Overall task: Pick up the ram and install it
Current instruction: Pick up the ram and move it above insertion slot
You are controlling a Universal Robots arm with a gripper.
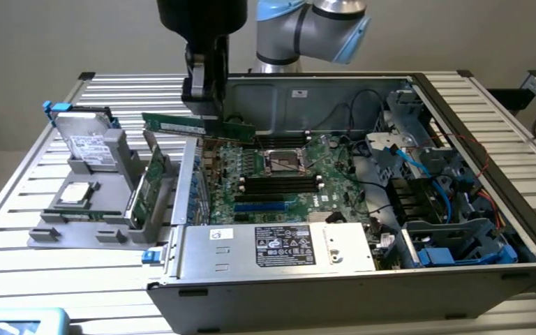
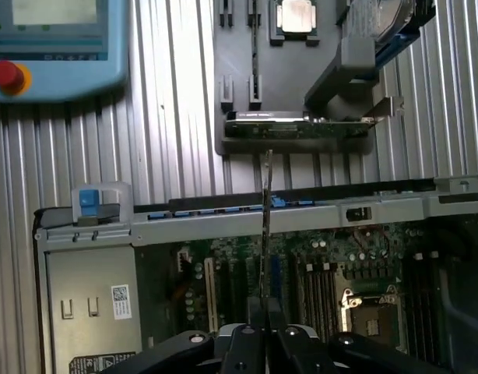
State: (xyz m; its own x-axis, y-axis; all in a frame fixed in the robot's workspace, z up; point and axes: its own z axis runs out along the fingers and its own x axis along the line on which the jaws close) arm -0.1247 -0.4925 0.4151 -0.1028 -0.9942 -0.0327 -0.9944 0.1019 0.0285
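We see the tool (image 1: 206,117) pressed together on the ram (image 1: 170,124), pinching the slim green stick across its thin faces near the middle of its length. The grip leaves both ends free, so the stick stays level and its lower contact edge is bare. That edge is the one that has to meet a slot.

In the exterior view the ram hangs in the upper left of the frame. It is off the counter (image 1: 26,272) and above the left wall of the open computer case (image 1: 343,293), between the grey holder (image 1: 91,236) and the motherboard (image 1: 292,167). In the wrist view the stick appears edge-on as a thin line running out from the fingertips, lying roughly parallel to the long slots below it.

The memory slots (image 1: 278,183) lie near the middle of the exterior frame, apart from the ram, so we judge the stick is picked up but not yet seated.

The holder at the exterior view's left carries a broad expansion card (image 1: 147,185) standing on edge and a hard drive (image 1: 84,143), each propped so it can be gripped from above.
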